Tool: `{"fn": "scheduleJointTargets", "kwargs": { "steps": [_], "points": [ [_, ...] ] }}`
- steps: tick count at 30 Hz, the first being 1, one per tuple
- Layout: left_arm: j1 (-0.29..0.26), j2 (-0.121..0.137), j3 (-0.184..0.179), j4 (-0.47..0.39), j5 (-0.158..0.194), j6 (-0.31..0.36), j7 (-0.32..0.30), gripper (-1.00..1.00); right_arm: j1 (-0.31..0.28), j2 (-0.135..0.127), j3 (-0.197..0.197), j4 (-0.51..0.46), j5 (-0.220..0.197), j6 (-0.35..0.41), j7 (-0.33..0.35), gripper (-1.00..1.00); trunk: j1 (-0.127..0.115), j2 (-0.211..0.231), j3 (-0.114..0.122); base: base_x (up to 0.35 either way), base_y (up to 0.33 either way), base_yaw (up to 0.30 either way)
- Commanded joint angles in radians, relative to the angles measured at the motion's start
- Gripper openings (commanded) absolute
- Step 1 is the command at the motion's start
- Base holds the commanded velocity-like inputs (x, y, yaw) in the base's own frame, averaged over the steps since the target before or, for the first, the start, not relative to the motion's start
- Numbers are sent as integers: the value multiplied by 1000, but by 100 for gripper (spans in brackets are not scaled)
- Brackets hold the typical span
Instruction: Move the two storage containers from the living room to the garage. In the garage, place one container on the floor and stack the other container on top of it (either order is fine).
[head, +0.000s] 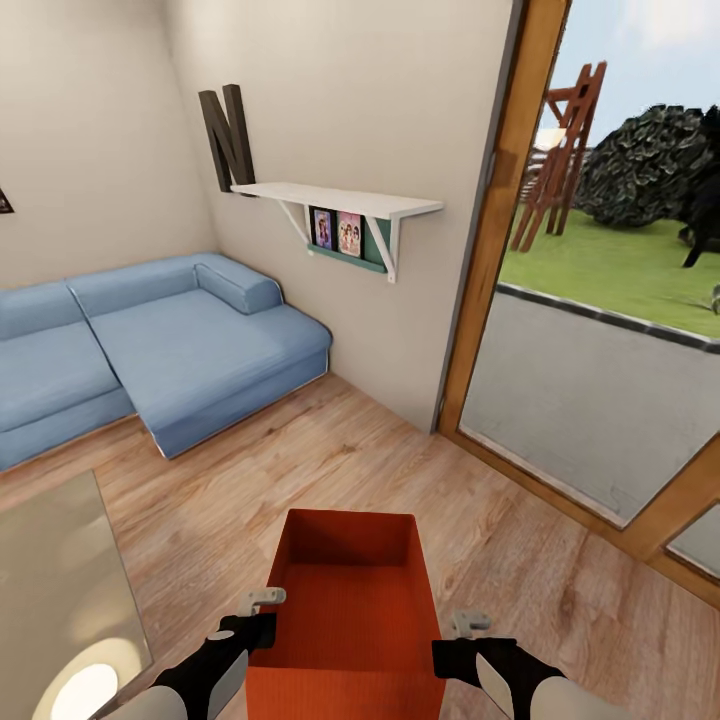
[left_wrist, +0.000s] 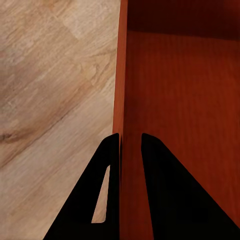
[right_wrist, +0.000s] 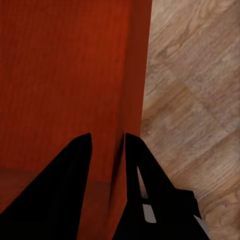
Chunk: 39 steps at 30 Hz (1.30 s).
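Left gripper (head: 262, 612) in head view clamps the left wall of the storage container (head: 350, 610), right gripper (head: 455, 635) clamps its right wall; the bin is held between both arms, open top up, low and centre in front of the robot, over the light wood floor (head: 330, 470) of the living room. Bin's far rim is square to the view, with bare planks ahead of it. Blue sofa (head: 150, 350) sits far left against the beige wall (head: 380, 120), well apart from the bin. White shelf (head: 340, 200) juts from the wall above the floor, with a big letter N (head: 228, 135) leaning on it. Wood-framed glass door (head: 600, 300) runs down the right side, its lower frame rail close to the bin's right. Pale table (head: 60, 590) edge at lower left, near the left arm.

Left wrist view: gripper (left_wrist: 130, 137) fingers straddle the thin orange-red wall edge (left_wrist: 120, 75), one finger (left_wrist: 107, 170) outside over the floor (left_wrist: 50, 100), the other inside the bin; pinched shut on the wall.

Right wrist view: gripper (right_wrist: 107, 136) same, wall edge (right_wrist: 135, 75) between the fingers, outer finger (right_wrist: 145, 170) over planks (right_wrist: 200, 100); grasping the wall.
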Motion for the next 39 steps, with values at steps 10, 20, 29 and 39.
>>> {"fn": "scheduleJointTargets", "kwargs": {
  "steps": [10,20,29,39],
  "points": [
    [-8,2,-6,7,1,-5,3,-100,2,-4,-11,-6,3,-17,1,-100,0,-1,-1,0,0,0],
    [-8,2,7,7,-12,-5,0,-100,2,-2,-11,-6,9,-17,1,-100,0,-1,-1,0,0,0],
    [29,1,51,-3,-20,-4,-2,-100,2,-3,22,-4,-8,11,0,-100,0,-1,9,0,0,0],
    [32,0,-9,-6,13,-2,4,-100,2,-25,-8,-4,-10,-70,1,-100,0,-1,24,0,0,0]
  ]
}}
